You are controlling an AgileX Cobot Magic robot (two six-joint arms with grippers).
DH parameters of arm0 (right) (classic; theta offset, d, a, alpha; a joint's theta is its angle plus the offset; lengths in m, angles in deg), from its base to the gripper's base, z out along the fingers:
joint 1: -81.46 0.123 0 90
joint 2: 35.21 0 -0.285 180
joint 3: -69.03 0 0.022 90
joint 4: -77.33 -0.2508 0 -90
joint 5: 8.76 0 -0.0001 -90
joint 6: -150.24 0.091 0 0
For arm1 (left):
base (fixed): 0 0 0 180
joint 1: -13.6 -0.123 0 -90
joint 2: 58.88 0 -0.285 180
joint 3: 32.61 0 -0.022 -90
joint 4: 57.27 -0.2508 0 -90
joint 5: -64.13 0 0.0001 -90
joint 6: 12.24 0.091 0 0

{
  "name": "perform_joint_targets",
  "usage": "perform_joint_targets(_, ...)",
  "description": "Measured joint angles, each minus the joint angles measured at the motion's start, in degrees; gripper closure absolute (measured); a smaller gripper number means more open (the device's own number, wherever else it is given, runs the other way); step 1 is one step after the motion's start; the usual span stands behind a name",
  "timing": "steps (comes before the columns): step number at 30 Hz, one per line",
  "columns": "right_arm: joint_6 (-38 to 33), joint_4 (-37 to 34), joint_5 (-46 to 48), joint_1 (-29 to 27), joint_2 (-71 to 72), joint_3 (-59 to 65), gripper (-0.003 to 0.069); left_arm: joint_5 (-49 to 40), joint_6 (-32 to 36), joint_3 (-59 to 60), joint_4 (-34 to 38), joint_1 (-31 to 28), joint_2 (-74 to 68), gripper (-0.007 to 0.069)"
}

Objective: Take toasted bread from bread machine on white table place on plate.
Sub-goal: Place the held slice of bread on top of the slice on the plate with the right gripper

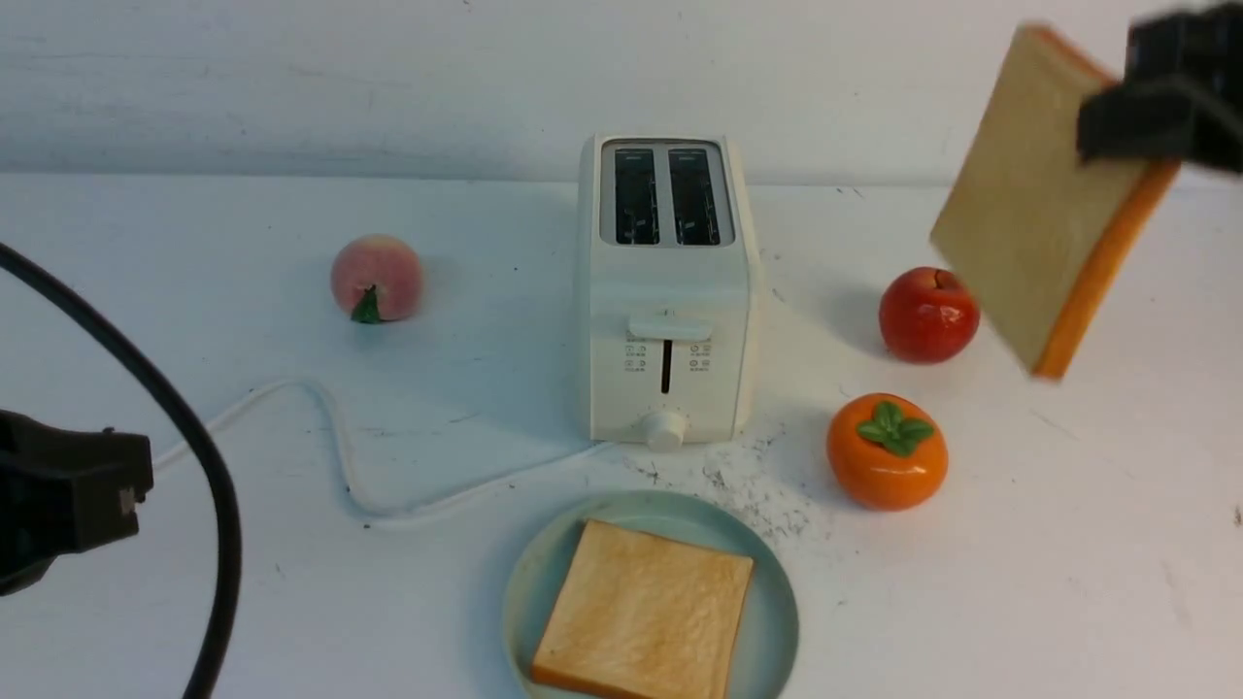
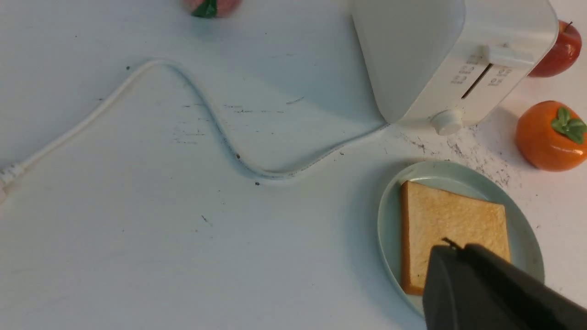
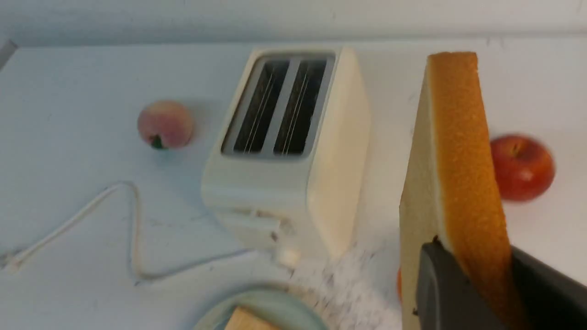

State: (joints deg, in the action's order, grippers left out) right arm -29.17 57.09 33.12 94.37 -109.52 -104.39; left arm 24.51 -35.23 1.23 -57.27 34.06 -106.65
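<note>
- Nearest us, at the left edge, the left pincer [image 1: 68, 505] sits over the white table [image 1: 1068, 582] with its jaws closed together.
- To that pincer's right and well apart, the plate [image 1: 772, 621] holds the flat slice [image 1: 646, 612]. The slice lies face up, turned a little off square, with a browner crust edge towards us.
- The right pincer [image 3: 486, 284] is raised, high and far to the right of the plate. It is clamped across the thickness of the raised slice [image 1: 1044, 204].
- That slice stands on edge and tilted, hanging down from the jaws with a lower corner aimed at the table. Its pale face is turned to the pincer's left, towards the bread machine [image 1: 665, 291], and its orange crust edge shows on the right. It is square, so we see no long axis.
- Below this pincer and to its left sit the persimmon [image 1: 886, 451] and, further back, the apple [image 1: 927, 314].
- The bread machine stands upright, lower than the right pincer and well to its left. Its long axis runs near to far, the slots face up, and the lever [image 1: 668, 327] and knob [image 1: 665, 429] face us.
- Small grey icons flank the lever slot, too small for us to read.
- Dark specks [image 1: 757, 495] lie between the machine and the plate.
- The cord [image 1: 340, 456] snakes from the machine towards the left pincer.
- The peach [image 1: 377, 278] lies beyond the left pincer, to its right.
</note>
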Motion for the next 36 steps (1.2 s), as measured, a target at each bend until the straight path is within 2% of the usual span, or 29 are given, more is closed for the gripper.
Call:
perform_joint_targets(3,-2.82,-15.45,-8.87,0.41,4.67,16.47,0.0547,0.58,0.1,0.0,0.0,0.0,0.0,0.0638)
perform_joint_targets(6,-11.72,-29.7,-16.53,2.64,4.62,26.16,0.0547,1.13,0.17,0.0,0.0,0.0,0.0,0.0638)
perform_joint_targets(7,-16.43,-37.05,-19.69,4.01,4.01,29.2,0.0547,1.26,0.3,0.0,0.0,0.0,0.0,0.0638)
perform_joint_targets(10,-27.47,-49.59,-23.96,7.45,1.82,31.59,0.0547,1.64,0.56,0.0,0.0,0.0,0.0,0.0638)
perform_joint_targets(11,-28.36,-50.62,-23.96,7.73,1.61,31.59,0.0547,1.72,0.56,0.0,0.0,0.0,0.0,0.0638)
perform_joint_targets(12,-35.63,-59.89,-25.74,10.06,-0.34,31.71,0.0547,1.89,0.58,0.0,0.0,0.0,0.0,0.0638)
perform_joint_targets(13,-37.47,-60.92,-25.9,10.65,-0.89,31.71,0.0547,1.94,0.58,0.0,0.0,0.0,0.0,0.0638)
perform_joint_targets(14,-44.02,-68.16,-26.83,12.67,-2.93,31.65,0.0547,2.0,0.58,0.0,0.0,0.0,0.0,0.0638)
perform_joint_targets(16,-53.33,-75.4,-28.78,15.54,-6.42,31.23,0.0547,2.0,0.58,0.0,0.0,0.0,0.0,0.0638)
perform_joint_targets(19,-58.57,-77.89,-30.89,18.2,-11.4,29.85,0.0547,1.94,0.7,0.0,0.0,0.0,0.0,0.0638)
perform_joint_targets(29,-61.04,-78.56,-26.79,19.31,-21.4,22.05,0.0547,0.18,0.75,0.0,0.0,0.0,0.0,0.0638)
perform_joint_targets(36,-63.76,-78.56,-26.09,19.32,-23.35,21.33,0.0547,-0.87,0.75,0.0,0.0,0.0,0.0,0.0638)
